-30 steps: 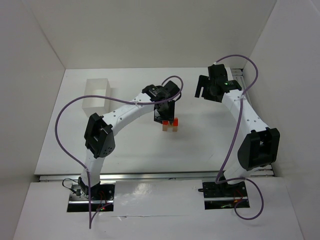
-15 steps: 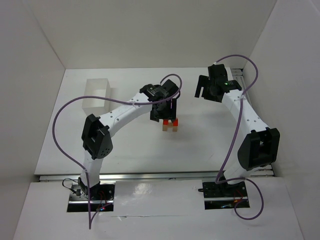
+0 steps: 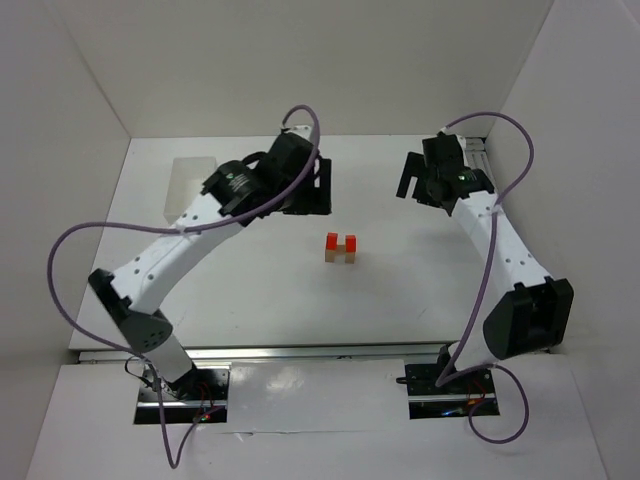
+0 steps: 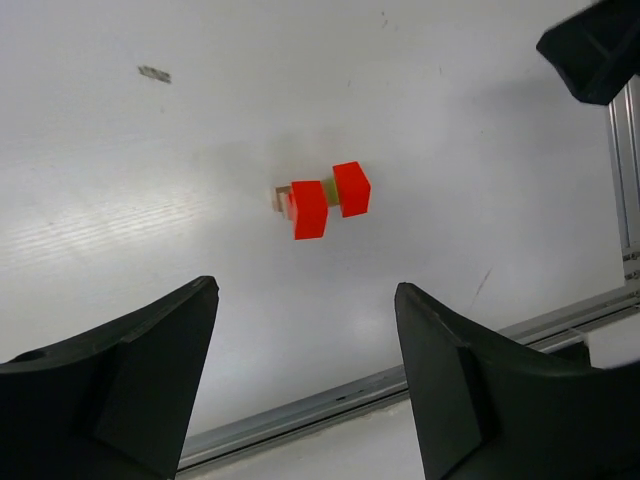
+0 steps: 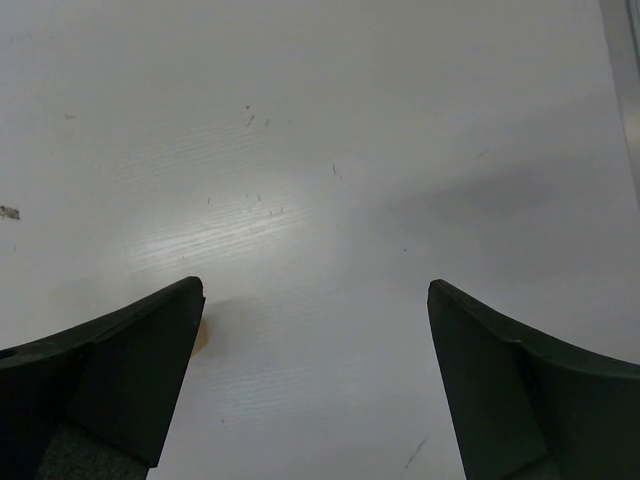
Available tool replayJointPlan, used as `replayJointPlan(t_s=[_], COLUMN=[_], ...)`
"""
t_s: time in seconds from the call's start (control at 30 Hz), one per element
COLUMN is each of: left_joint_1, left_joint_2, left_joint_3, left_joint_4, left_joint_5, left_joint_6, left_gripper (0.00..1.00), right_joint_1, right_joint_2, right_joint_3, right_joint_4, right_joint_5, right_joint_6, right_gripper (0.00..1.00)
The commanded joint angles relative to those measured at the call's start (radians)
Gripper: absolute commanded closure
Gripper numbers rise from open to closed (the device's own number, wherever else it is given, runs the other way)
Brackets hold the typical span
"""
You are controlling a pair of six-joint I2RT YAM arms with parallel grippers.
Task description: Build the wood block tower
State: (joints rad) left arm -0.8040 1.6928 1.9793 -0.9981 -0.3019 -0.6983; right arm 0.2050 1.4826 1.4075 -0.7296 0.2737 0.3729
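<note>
The wood block tower stands alone at the table's middle, with two red blocks side by side on top of tan ones. In the left wrist view the tower shows the two red blocks, a lime green one between them and a tan one behind. My left gripper is open and empty, raised behind and to the left of the tower; its fingers frame the view. My right gripper is open and empty at the back right, over bare table. It also shows in the left wrist view.
A white open box stands at the back left, partly hidden by my left arm. White walls close the table in at the back and sides. A metal rail runs along the near edge. A tan block of the tower shows beside my right gripper's left finger.
My left gripper has let go at the tower, lifted and pulled back to the rear left. The tower now stands free. The right arm shifted slightly.
</note>
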Motion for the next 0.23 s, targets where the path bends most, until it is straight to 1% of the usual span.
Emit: replayJointPlan(t_s=[0.0,0.2], left_joint_1=[0.006,0.028], left_joint_2=[-0.14,-0.289], left_joint_3=[-0.077,-0.23], left_joint_4=[0.039,0.062], left_joint_5=[-0.083,-0.14], left_joint_6=[0.056,0.045], left_gripper=[0.16,0.15], right_joint_1=[0.007,0.007], right_joint_2=[-0.123,-0.252], right_joint_3=[-0.083,-0.211], right_joint_4=[-0.016,-0.037], right_joint_5=[0.018,-0.005], right_joint_6=[0.014,0.027], right_gripper=[0.0,0.0])
